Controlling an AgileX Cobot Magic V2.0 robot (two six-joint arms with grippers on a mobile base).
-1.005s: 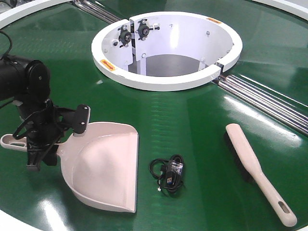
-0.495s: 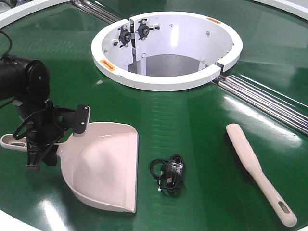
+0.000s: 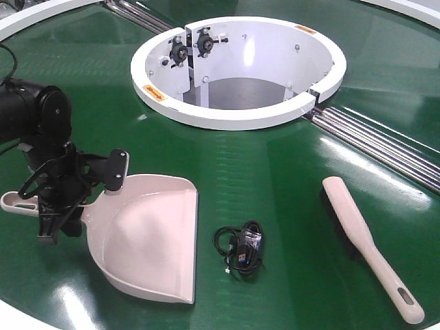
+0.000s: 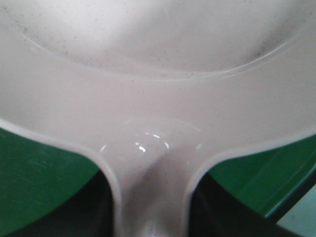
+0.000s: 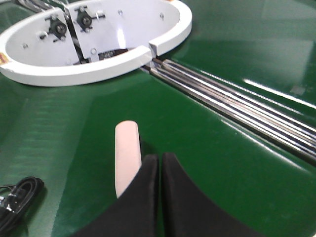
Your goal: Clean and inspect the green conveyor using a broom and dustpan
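Dustpan point(image 3: 148, 240) lies flat on the green conveyor point(image 3: 275, 172) at front left, its open edge facing a coiled black cable point(image 3: 242, 249). The left gripper point(image 3: 65, 210) sits over the handle and hides most of it. In the wrist view dark shapes flank the handle, but whether the jaws clamp it cannot be told. Broom point(image 3: 357, 230) lies well apart at right, its bristles showing only as a dark strip along one side. The right gripper point(image 5: 159, 158), out of the front view, has its fingers pressed together on nothing and covers part of the broom below its rounded tip, near the steel rollers point(image 5: 237, 108)
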